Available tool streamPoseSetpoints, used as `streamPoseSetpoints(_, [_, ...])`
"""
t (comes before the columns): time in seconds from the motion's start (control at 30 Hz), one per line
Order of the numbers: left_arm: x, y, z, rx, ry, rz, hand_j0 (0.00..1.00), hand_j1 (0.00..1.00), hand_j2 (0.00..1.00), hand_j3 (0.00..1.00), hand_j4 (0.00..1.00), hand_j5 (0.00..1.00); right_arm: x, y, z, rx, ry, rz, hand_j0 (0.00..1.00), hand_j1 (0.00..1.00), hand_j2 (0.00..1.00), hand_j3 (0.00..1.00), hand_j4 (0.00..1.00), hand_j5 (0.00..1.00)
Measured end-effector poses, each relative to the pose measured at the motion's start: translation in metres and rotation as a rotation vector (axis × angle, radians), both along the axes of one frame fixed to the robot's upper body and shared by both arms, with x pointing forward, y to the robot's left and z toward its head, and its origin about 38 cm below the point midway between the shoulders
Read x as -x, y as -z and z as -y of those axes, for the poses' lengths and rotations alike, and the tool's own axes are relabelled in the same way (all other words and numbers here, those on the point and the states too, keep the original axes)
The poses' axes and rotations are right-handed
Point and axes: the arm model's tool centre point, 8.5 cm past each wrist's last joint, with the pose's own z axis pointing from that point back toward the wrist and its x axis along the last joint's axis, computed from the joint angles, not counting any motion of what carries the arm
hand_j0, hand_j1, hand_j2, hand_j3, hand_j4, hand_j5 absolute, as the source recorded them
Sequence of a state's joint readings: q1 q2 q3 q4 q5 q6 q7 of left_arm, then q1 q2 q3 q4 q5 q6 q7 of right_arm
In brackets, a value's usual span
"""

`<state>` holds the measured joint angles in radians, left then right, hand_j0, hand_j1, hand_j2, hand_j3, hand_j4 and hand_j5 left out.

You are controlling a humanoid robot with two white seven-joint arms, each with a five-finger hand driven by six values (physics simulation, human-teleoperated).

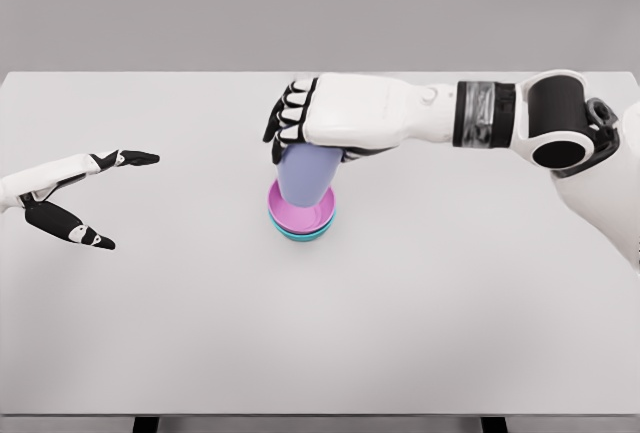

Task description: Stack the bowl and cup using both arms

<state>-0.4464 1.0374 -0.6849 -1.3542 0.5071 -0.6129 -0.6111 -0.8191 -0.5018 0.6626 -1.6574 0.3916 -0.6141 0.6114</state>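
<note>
Near the middle of the pale bench (320, 333), a lavender cup (308, 175) is held from above by the right hand (335, 113), whose arm is seen entering from the picture's right edge and reaching leftward across the surface. The black-tipped fingers (285, 118) of that hand are curled down and clamped around the cup's upper part, so that its rim is hidden beneath the palm. The cup is tilted slightly, with its narrower lower end set down inside a pink bowl (301, 213); whether the cup's base is actually touching the bowl's floor cannot be told from this view. The pink bowl is nested in a teal bowl (300, 236), of which only a thin crescent of rim is shown beneath it at the front. The stack is placed on the bench a little left of its centre line and well apart from every edge. At the far left, the left hand (85, 198) is seen low over the bench, well apart from the stack, with its arm coming in from the left edge. Its fingers (128, 159) are spread apart, the thumb pointed away below them, and nothing is held
</note>
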Motion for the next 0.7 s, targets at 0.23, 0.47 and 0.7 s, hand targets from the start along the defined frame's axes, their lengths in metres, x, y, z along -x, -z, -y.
streamPoseSetpoints(0.23, [0.000, 0.000, 0.000, 0.000, 0.000, 0.000, 1.00, 1.00, 1.00, 1.00, 1.00, 1.00, -0.007, 0.017, -0.004, 0.028, 0.013, -0.040, 0.62, 0.62, 0.62, 0.62, 0.62, 0.62])
streamPoseSetpoints(0.47, [0.000, 0.000, 0.000, -0.001, 0.002, -0.001, 1.00, 1.00, 1.00, 1.00, 1.00, 1.00, -0.010, 0.029, -0.004, 0.065, 0.026, -0.047, 0.62, 0.62, 0.62, 0.62, 0.62, 0.62])
streamPoseSetpoints(0.7, [0.004, 0.006, 0.000, 0.001, 0.001, -0.015, 1.00, 1.00, 1.00, 1.00, 1.00, 1.00, -0.015, 0.036, -0.009, 0.083, 0.036, -0.051, 0.62, 0.62, 0.62, 0.62, 0.62, 0.62])
